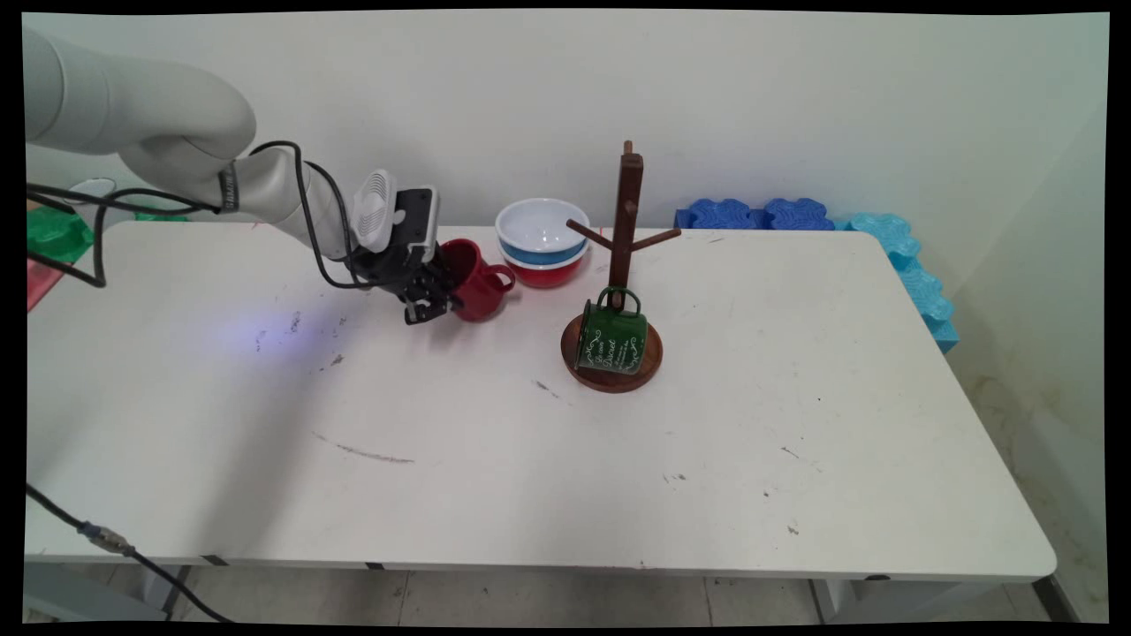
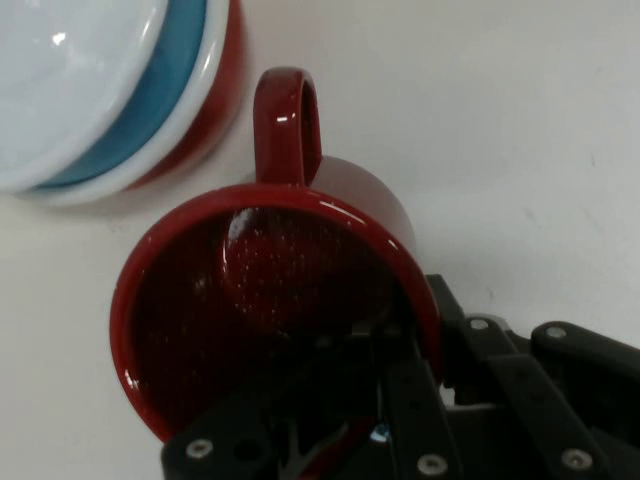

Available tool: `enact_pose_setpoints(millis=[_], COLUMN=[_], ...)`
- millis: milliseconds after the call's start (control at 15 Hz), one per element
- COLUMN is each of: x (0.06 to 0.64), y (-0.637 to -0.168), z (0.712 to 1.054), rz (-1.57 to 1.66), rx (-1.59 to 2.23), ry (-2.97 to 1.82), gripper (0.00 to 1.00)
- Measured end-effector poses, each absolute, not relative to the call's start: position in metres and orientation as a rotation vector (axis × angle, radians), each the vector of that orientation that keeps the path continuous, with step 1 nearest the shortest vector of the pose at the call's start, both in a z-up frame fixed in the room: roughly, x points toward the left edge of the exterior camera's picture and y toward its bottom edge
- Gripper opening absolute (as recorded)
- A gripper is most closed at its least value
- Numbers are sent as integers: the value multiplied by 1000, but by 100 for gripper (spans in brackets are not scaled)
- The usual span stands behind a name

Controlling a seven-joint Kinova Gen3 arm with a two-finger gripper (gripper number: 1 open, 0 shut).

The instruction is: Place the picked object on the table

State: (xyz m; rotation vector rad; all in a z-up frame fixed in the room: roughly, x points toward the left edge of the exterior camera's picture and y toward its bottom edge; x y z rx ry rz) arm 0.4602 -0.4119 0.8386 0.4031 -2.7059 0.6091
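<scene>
The red mug (image 1: 477,281), tilted near the table's (image 1: 530,459) far edge just beside the stacked bowls (image 1: 542,240), is clamped at its rim by the gripper (image 1: 430,302). A steady grip should be kept, so the bowls are not knocked.

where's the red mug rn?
Main view, left of centre: red mug tilted in the tool, just left of the stacked bowls.

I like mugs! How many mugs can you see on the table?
2. A red mug sits tilted in the tool, beside the stacked bowls. A green mug hangs on the wooden mug tree's low peg. None seem hidden.
</scene>
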Motion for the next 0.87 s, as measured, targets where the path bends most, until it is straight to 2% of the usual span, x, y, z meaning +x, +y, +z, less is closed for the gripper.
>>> enact_pose_setpoints(millis=[200, 267, 867], x=[458, 458, 456], y=[-414, -414, -417], z=[835, 833, 829], rz=[606, 605, 616], rx=[399, 398, 389], ry=[-2711, -2713, -2712], gripper=[0, 100, 100])
